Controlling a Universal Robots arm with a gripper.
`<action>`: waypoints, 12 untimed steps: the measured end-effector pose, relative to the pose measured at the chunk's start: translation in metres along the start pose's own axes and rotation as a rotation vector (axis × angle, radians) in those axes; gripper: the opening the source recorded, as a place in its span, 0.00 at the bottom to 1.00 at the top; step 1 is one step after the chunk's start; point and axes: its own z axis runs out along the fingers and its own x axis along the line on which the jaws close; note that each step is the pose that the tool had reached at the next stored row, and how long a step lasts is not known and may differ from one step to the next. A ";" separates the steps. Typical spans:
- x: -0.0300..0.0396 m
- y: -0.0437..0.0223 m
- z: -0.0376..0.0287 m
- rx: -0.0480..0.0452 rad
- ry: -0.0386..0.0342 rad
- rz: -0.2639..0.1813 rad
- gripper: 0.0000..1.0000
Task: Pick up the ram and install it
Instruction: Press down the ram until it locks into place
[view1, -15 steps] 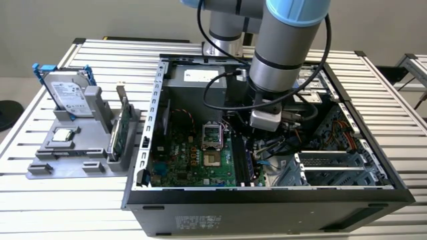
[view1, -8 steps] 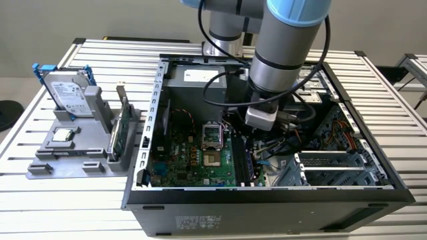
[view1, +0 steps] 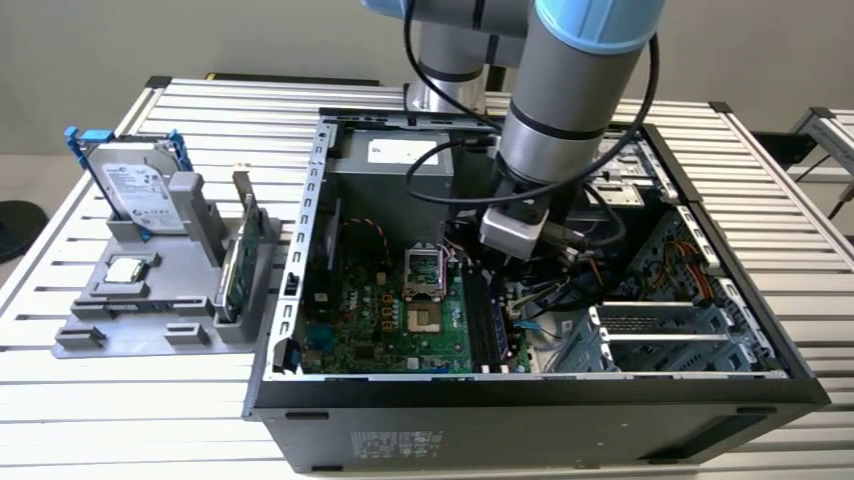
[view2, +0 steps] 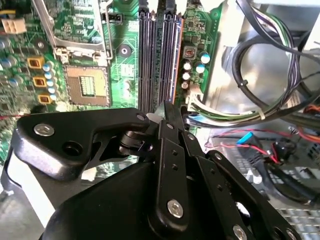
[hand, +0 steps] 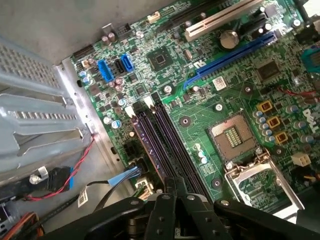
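My gripper (view2: 167, 107) is inside the open computer case (view1: 534, 388), low over the motherboard (view1: 374, 325). In both wrist views its black fingers meet at the tips, with no visible gap. The tips (hand: 175, 184) hang just above one end of the row of dark memory slots (view2: 157, 55) (hand: 165, 145). A thin dark stick seems to stand on edge in the slot in line with the fingertips. It may be the ram (view2: 166, 60), but no green face or chips show. In the exterior view the arm's wrist (view1: 514, 228) covers the slots' far end.
The empty processor socket (view2: 86, 85) (hand: 232, 136) lies beside the slots, and cable bundles (view2: 260, 85) crowd the other side. A grey fixture (view1: 134, 310) left of the case holds a hard drive (view1: 134, 190), a silver processor (view1: 124, 268) and an upright green card (view1: 234, 265).
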 end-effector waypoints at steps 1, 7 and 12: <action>0.0000 0.0000 0.0000 0.0000 -0.0009 0.012 0.00; 0.0000 0.0000 0.0000 -0.0005 -0.0070 0.092 0.00; -0.0001 0.0001 0.0000 -0.0008 -0.0116 0.150 0.00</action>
